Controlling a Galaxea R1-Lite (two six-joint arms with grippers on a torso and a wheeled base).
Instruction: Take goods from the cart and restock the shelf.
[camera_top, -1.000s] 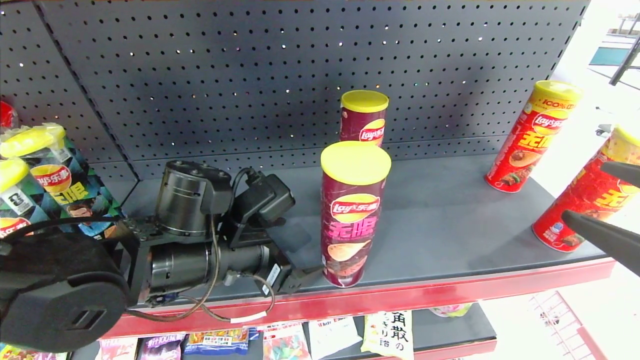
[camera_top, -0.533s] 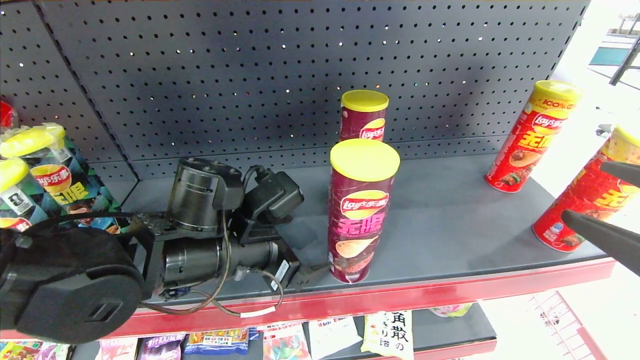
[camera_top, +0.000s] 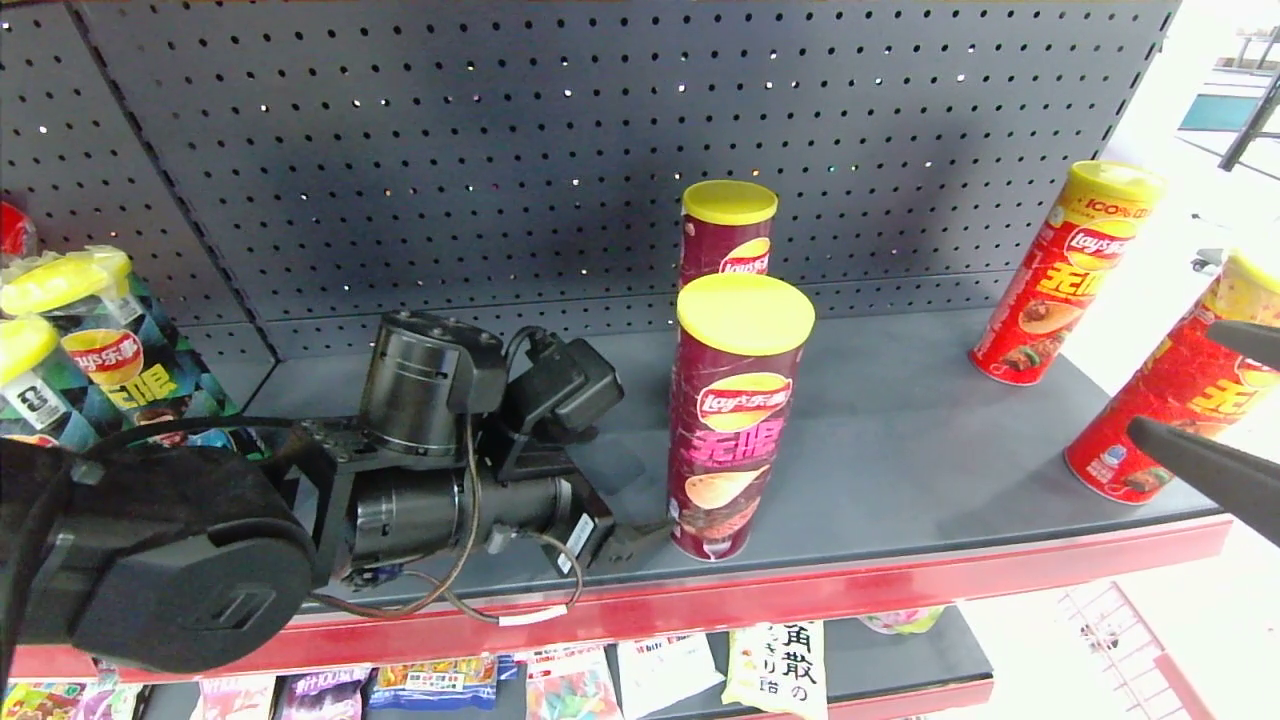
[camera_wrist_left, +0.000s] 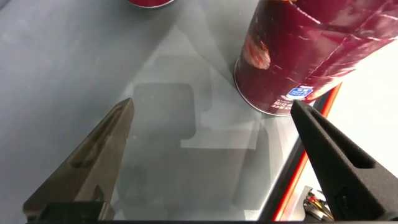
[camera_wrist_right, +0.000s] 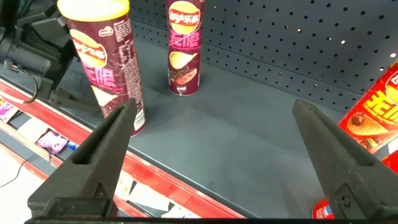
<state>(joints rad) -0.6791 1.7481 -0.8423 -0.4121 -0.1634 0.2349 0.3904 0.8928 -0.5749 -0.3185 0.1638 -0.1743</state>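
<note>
The front purple can (camera_top: 740, 420) stands upright near the shelf's (camera_top: 900, 450) red edge, just ahead of a second purple can (camera_top: 728, 235). The left gripper (camera_wrist_left: 212, 104) sits low on the shelf with its fingers spread, one tip just beside the front can's base. The right gripper (camera_wrist_right: 212, 104), fingers also spread and empty, hangs near a red can (camera_top: 1190, 385).

The left arm (camera_top: 400, 510) is made of black and dark grey metal parts. A big rounded black cover (camera_top: 170, 570) is seen, plus a dark grey cylinder (camera_top: 420, 390) with small screws on top and a black camera box (camera_top: 565, 385). Thin brown cables (camera_top: 470, 470) are looped around it, and one is tagged with a white label (camera_top: 527, 617). The left gripper (camera_wrist_left: 211, 104) and right gripper (camera_wrist_right: 212, 107) are fitted with long, tapered, matte dark fingers (camera_wrist_left: 93, 162).
</note>
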